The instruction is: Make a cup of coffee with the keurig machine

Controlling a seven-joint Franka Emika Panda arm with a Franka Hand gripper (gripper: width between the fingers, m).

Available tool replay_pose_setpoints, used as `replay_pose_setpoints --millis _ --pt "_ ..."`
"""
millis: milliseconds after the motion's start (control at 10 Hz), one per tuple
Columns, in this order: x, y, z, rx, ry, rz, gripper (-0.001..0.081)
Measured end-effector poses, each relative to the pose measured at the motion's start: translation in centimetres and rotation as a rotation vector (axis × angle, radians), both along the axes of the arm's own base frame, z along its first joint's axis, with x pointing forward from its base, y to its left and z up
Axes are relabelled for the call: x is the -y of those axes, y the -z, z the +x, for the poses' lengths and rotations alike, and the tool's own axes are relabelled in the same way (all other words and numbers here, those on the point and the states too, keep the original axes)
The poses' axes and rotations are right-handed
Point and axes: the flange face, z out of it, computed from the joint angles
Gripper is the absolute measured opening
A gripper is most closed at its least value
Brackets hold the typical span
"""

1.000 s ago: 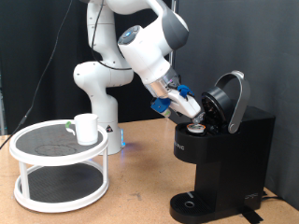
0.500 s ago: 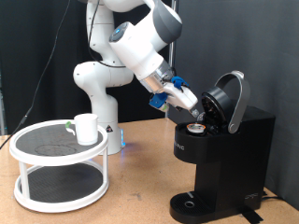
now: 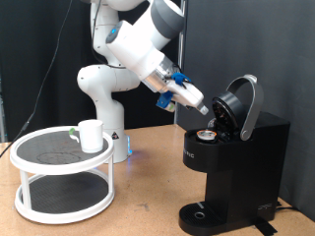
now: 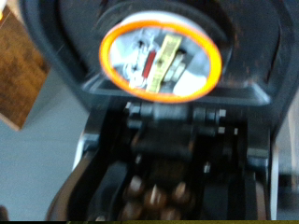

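The keurig machine [image 3: 239, 165] stands at the exterior view's right with its hinged lid [image 3: 242, 102] raised. A small pod with a silver-white top [image 3: 205, 135] and an orange rim sits in its open chamber. My gripper [image 3: 195, 101] hangs in the air just left of the lid and above the pod, open and holding nothing. The wrist view looks at the pod's top with its orange rim [image 4: 161, 56] and the machine's dark hinge [image 4: 154, 191] below; my fingers do not show there. The white cup [image 3: 91, 135] stands on the top shelf of a round stand [image 3: 39, 165] at the exterior view's left, far from the gripper.
The white two-tier stand has a dark mesh top and a lower shelf [image 3: 59, 202]. The robot base [image 3: 103, 93] stands behind it. The wooden table [image 3: 148, 211] runs between the stand and the machine. A dark curtain is behind.
My gripper has drawn back up, away from the chamber. The pod stays in the machine. The cup and lid have not moved.
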Motion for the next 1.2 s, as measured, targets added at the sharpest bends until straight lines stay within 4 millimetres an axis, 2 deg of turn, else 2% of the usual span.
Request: replay_pose_setpoints --millis 300,700,1000,1200 --pt "2.0 -4.2 -0.5 0.058 0.074 0.061 0.0734" --pt "3.1 -9.4 0.3 0.109 0.119 0.1 0.0734" --pt "3.1 -9.8 0.5 0.115 0.136 0.133 0.0734" --pt "1.9 -11.0 1.1 0.13 0.176 0.207 0.0734"
